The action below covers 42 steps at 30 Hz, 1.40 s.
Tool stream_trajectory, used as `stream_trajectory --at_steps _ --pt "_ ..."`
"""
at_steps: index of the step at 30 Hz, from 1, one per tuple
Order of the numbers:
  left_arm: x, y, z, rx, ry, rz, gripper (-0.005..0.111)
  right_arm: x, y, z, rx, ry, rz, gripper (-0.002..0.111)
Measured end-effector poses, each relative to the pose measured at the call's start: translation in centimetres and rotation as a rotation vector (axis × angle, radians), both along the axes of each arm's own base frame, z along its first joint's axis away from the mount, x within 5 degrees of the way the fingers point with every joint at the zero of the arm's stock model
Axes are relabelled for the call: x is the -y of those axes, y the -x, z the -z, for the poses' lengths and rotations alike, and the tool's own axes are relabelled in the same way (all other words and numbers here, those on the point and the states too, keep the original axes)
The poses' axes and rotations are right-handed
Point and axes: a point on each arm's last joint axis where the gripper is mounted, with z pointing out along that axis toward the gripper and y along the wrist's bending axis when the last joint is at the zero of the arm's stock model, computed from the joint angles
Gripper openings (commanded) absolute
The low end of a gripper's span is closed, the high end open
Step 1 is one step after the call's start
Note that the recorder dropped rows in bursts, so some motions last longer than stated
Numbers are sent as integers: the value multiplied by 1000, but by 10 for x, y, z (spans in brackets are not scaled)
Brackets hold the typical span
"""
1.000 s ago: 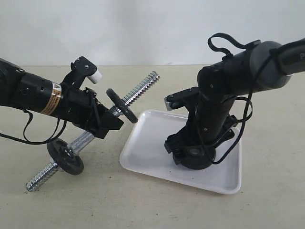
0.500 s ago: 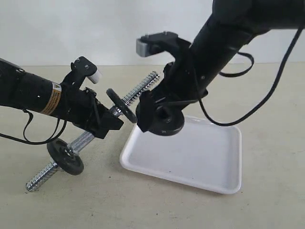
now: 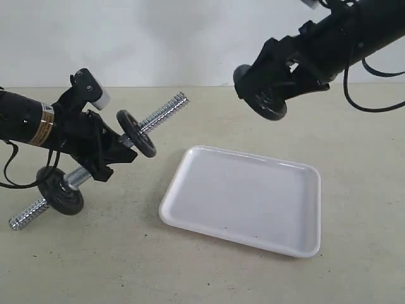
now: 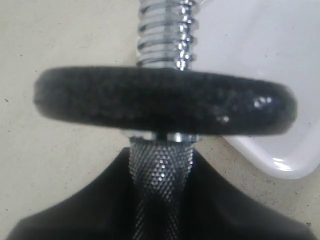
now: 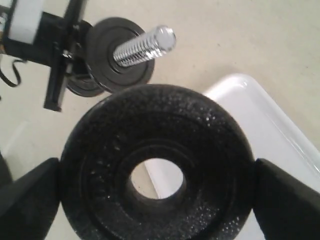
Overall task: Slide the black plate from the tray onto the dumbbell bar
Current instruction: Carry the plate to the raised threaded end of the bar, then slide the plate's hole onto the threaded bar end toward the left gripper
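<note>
My right gripper [image 3: 264, 95] is clenched on the small round matte black weight plate [image 3: 261, 104], its 2 fingers pressing the rim from opposite sides. The plate hangs in the air, tilted, above and beyond the far edge of the shallow glossy white rectangular tray [image 3: 247, 202] and well apart from it. In the right wrist view the plate's centre hole faces the camera and shows only tray and table through it. The bar's bright threaded tip appears beside the plate's rim, not in line with the hole.

My left gripper [image 3: 106, 151] is grasping the short chrome steel dumbbell bar [image 3: 163, 112] around its knurled middle, fingers closed on it. The bar is tilted: its free threaded end points up toward the right arm, and its other threaded end sits low by the beige tabletop [image 3: 95, 266], left of the tray. 2 small black discs are on the bar, the upper disc [image 3: 136, 133] just beyond the fingers and the lower disc [image 3: 59, 190] below them. The gap between plate and bar tip is wide.
</note>
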Motion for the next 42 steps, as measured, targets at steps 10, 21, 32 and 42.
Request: stream_trajectory --at_steps 10,21,32,42 --pt "7 7 -4 79 13 203 4 -5 6 -7 -2 -96 -79 0" --pt "15 16 -8 127 67 363 4 -5 5 -8 -1 -107 -78 0" --pt "19 23 -26 183 97 428 4 -8 -6 13 -100 -141 -44 0" --pt "19 23 -32 198 79 401 4 -19 -2 9 -119 -172 -40 0"
